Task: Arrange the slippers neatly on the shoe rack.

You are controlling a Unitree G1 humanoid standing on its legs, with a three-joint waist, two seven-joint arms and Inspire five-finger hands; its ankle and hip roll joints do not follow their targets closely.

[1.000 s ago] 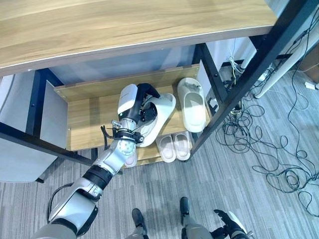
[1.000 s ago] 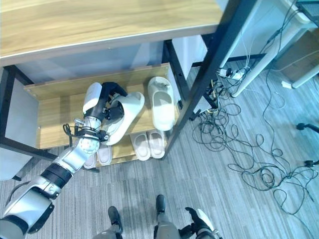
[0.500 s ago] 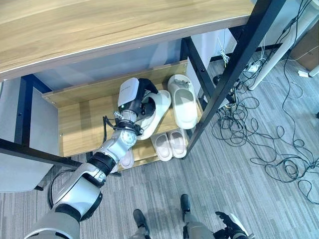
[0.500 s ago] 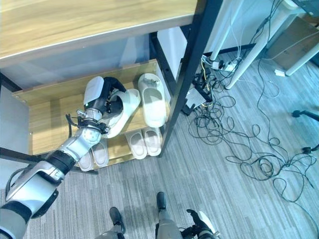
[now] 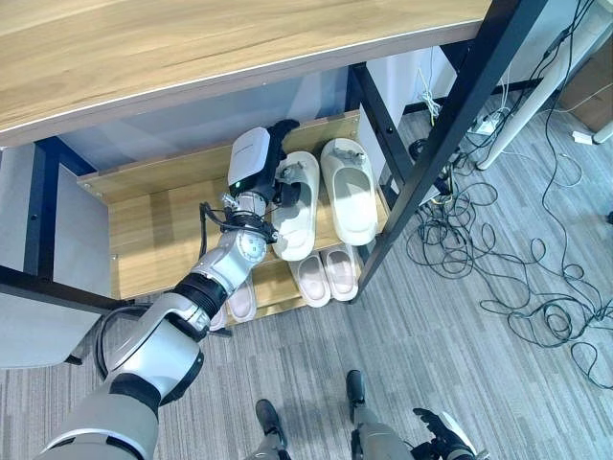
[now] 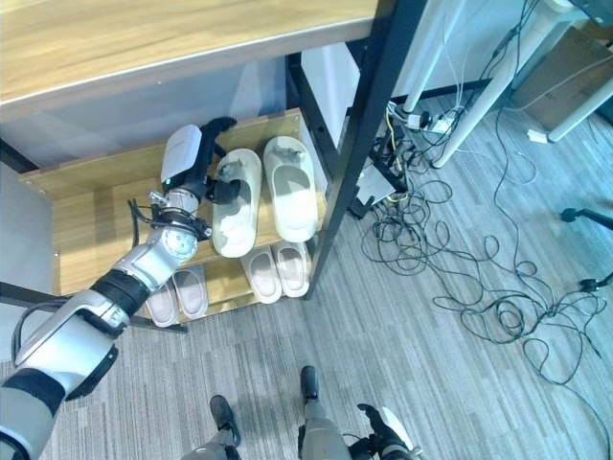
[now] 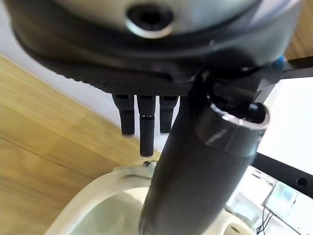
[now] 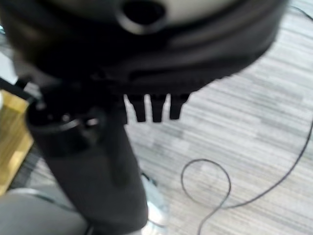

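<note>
my left hand (image 5: 271, 158), fingers bent, rests on the slipper (image 5: 295, 204), lying parallel just beside its mate (image 5: 349, 190), toes rackward.

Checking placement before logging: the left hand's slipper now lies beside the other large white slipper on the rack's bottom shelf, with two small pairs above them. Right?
Not quite. In the left eye view both large slippers lie on the upper shelf, the left hand at one; the small pairs sit below them.

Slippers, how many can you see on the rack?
6. Two big white slippers lie side by side on the upper shelf: one at the left hand, one beside it. Two small pairs sit below. More may be hidden.
</note>
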